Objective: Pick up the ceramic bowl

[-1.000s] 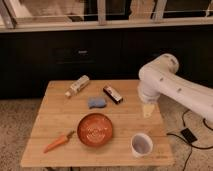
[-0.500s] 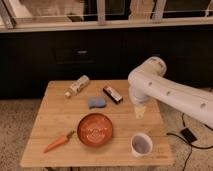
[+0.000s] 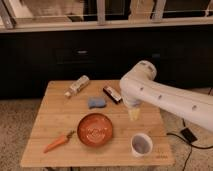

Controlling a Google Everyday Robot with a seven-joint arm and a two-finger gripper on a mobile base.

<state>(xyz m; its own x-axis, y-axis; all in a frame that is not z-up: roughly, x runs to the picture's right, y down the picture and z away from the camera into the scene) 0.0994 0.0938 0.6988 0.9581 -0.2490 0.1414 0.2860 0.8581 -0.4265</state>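
The ceramic bowl, round, shallow and glossy orange-red, sits on the wooden table near its front middle. My white arm reaches in from the right. My gripper hangs pale yellow below the arm, above the table and to the right of the bowl, a little behind it. It is open, holds nothing and is apart from the bowl.
A white cup stands at the front right, just below the gripper. A carrot lies at the front left. Behind the bowl are a blue sponge, a dark snack bar and a lying bottle. Dark cabinets stand behind the table.
My arm has swung left over the table, bringing the gripper from the right edge closer to the bowl. The objects on the table have not moved.
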